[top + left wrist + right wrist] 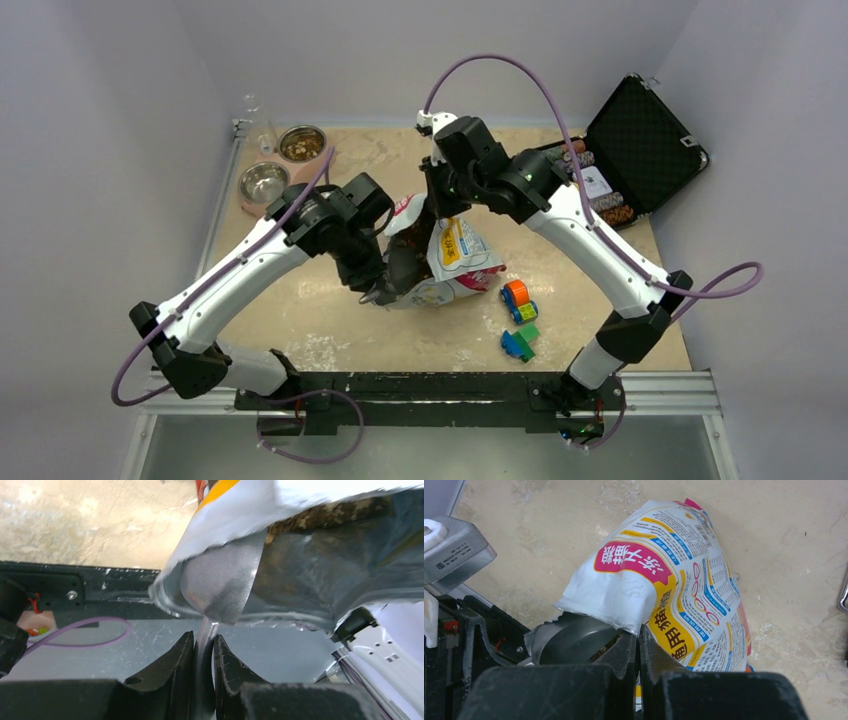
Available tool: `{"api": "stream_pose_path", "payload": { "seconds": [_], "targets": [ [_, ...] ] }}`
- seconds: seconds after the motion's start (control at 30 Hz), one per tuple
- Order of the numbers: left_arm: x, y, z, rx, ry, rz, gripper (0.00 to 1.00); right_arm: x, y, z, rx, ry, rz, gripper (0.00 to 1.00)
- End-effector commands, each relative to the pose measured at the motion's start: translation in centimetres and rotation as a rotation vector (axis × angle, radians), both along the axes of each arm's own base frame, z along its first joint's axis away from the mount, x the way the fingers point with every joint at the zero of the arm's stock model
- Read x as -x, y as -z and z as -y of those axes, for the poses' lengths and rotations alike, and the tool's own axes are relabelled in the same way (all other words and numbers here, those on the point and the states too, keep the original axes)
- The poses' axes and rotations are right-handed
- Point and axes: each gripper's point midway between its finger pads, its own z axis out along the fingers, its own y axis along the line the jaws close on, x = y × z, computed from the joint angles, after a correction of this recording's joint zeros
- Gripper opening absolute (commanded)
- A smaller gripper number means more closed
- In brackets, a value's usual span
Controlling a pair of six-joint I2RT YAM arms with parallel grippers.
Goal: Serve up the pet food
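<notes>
The white, yellow and red pet food bag stands open mid-table. My left gripper is shut on the handle of a metal scoop. The scoop's bowl sits at the bag's open mouth, and brown kibble shows inside against the silver lining. My right gripper is shut on the bag's torn top edge and holds the mouth open. In the right wrist view the scoop shows inside the bag, with a little kibble beside it.
Two steel bowls sit in a pink stand at the back left. The far one holds kibble and the near one looks empty. Toy blocks lie right of the bag. An open black case of poker chips stands at the back right.
</notes>
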Motion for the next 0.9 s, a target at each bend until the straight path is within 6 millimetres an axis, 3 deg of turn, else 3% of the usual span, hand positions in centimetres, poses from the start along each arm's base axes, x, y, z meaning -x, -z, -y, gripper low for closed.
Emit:
{"api": "stream_pose_path", "payload": {
  "seconds": [0.0,0.13,0.27,0.37,0.43,0.5,0.67,0.73,0.87],
  "targets": [
    [2.6,1.0,-2.1,-0.016,-0.039,-0.081,0.0,-0.3,-9.6,-1.1,-0.302,0.0,0.239,0.0],
    [3.9,2.7,-1.9,0.035,-0.041,-0.151,0.0,-0.3,-9.2,-1.3,-0.306,-0.005,0.236,0.0],
    [3.9,3.1,-2.0,0.041,-0.119,-0.172,0.0,0.0,-9.0,-1.6,-0.308,-0.018,0.232,0.0],
    [2.2,3.8,-0.5,0.083,-0.197,-0.181,0.0,0.3,-8.6,-1.9,-0.311,-0.027,0.22,0.0],
    [0.3,4.7,2.4,0.179,-0.229,-0.197,0.0,0.5,-8.5,-1.9,-0.316,-0.03,0.209,0.0],
    [-1.0,6.4,4.4,0.196,-0.257,-0.237,0.0,0.7,-8.5,-1.8,-0.319,-0.033,0.204,0.0],
    [-4.2,10.8,7.2,0.153,-0.242,-0.296,0.0,1.6,-8.8,-1.3,-0.33,-0.046,0.198,0.0],
    [-5.4,10.7,9.0,0.226,-0.169,-0.274,0.0,1.7,-8.6,-0.9,-0.327,-0.042,0.204,0.0],
    [-7.0,8.2,10.1,0.378,-0.054,-0.078,0.0,1.4,-7.5,0.6,-0.313,-0.015,0.207,0.0]
  ]
}}
